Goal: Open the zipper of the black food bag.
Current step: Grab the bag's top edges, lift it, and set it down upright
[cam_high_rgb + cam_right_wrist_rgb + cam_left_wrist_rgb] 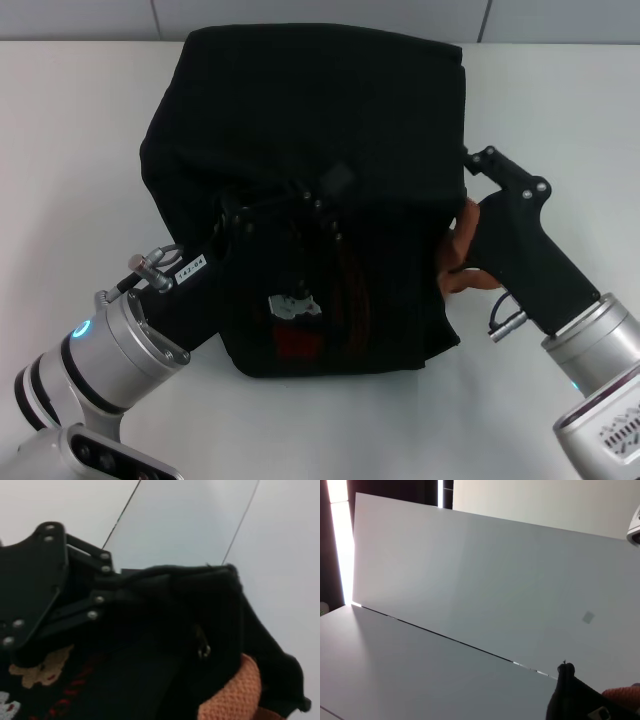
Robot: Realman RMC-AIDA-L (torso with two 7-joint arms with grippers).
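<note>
Two arms close on the black food bag (pixel 310 190), which sits in the middle of the white worktop (pixel 70 130) as a slumped, boxy heap of fabric. From the left, the left gripper (pixel 245 222) reaches up into the near face of the bag, above the red-and-white patch (pixel 292 312); its linkage shows against the cloth, but whether its fingers have closed on anything cannot be told — black on black hides them. The left wrist view looks away over the worktop to the wall and offers only a corner of dark fabric (pixel 575 700).

On the right, the right gripper (pixel 470 165) presses in at the bag's side, just beside a rust-brown handle (pixel 462 245) that bulges out below it. How far it is open cannot be told either. The right wrist view shows folded black cloth with a small silver metal piece (pixel 203 650) that is possibly a zipper pull, though which zipper it belongs to is unclear.

By its look the bag is soft and light: it will sag and slide rather than resist a pull. One gripper should likely pin the fabric or a handle near the zipper's end, while the other takes the small metal pull — a thin, slippery hold.
</note>
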